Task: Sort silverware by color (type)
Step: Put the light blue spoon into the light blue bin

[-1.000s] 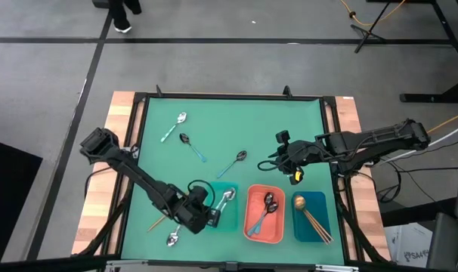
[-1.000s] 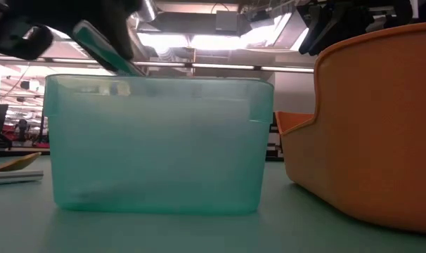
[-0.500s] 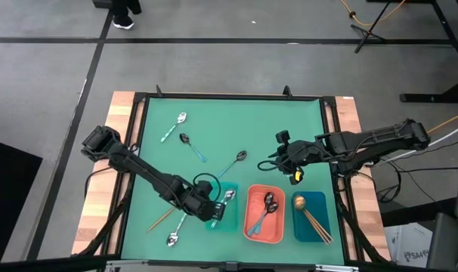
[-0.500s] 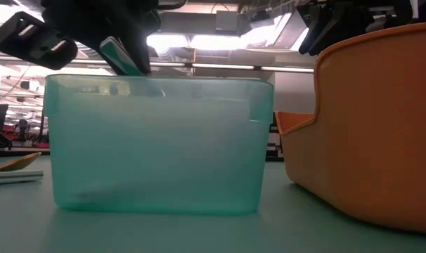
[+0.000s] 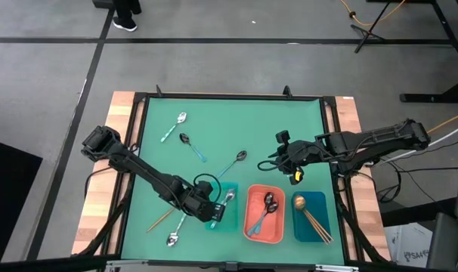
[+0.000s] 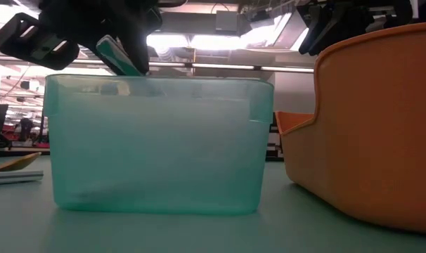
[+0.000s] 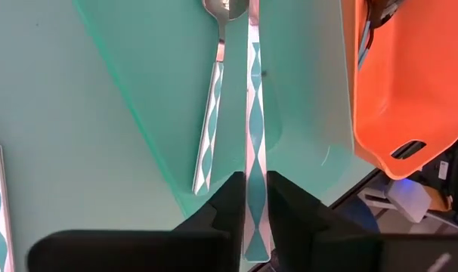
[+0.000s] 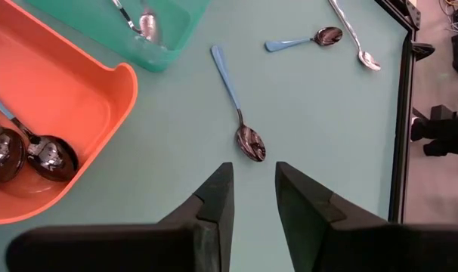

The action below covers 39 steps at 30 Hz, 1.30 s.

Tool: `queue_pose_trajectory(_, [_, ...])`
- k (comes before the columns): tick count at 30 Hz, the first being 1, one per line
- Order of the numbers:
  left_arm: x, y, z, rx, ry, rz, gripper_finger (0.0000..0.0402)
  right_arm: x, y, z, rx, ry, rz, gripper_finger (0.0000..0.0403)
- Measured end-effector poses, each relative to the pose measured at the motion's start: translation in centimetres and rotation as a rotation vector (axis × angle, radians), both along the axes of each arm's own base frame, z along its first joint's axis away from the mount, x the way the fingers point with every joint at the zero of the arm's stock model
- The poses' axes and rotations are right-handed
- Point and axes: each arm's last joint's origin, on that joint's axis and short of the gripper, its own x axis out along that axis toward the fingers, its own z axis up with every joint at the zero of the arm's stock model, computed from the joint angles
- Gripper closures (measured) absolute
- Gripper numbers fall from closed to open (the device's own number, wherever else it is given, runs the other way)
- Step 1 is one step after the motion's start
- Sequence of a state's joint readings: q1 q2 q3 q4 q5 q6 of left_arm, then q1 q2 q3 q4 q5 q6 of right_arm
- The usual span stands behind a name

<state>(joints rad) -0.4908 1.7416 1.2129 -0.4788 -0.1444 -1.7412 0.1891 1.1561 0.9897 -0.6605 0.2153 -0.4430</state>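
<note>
- Your left gripper sits low and centre-left in the high view, over the near end of the translucent teal tray. Its fingers are clamped on a slim silver spoon with a teal diamond-patterned handle.
- In the left wrist view that held spoon runs straight up the frame over the tray, and a second silver spoon with the same diamond handle lies flat on the glossy tray floor just beside it.
- In the low view the teal tray is a frosted, rounded box, and the held handle pokes up at a slant above its rim at upper left.
- The coral tray, smooth with a scooped lip, holds two dark-bowled spoons with bluish handles.
- The dark blue tray at lower right holds a gold-copper spoon with a few thin brown sticks.
- On the matte green table: a silver spoon at upper left, a dark spoon just below it, another dark spoon near the centre, a silver spoon at lower left and a brown-handled one beside it.
- Your right gripper hangs right of centre with its fingers parted and nothing between them.
- Since a second ago, your left gripper has moved only slightly at the tray; in the last half second it has barely shifted. The right arm and the loose spoons have not moved.
</note>
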Motion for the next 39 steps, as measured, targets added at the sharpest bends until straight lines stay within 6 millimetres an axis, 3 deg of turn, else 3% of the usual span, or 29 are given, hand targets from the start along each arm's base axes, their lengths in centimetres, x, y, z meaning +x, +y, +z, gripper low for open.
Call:
queue_pose_trajectory(10, [0.0, 0.0, 0.0, 0.000, 0.000, -0.001, 0.0294, 0.0, 0.0, 0.0, 0.000, 0.000, 0.000, 0.0315])
queue_pose_trajectory(27, [0.0, 0.0, 0.0, -0.002, 0.001, -0.002, 0.0287, 0.0, 0.0, 0.0, 0.000, 0.000, 0.000, 0.0315])
queue_pose_trajectory(39, [-0.8, -1.4, 0.0, -0.085, 0.054, -0.272, 0.0287, 0.0, 0.0, 0.0, 0.000, 0.000, 0.000, 0.0315])
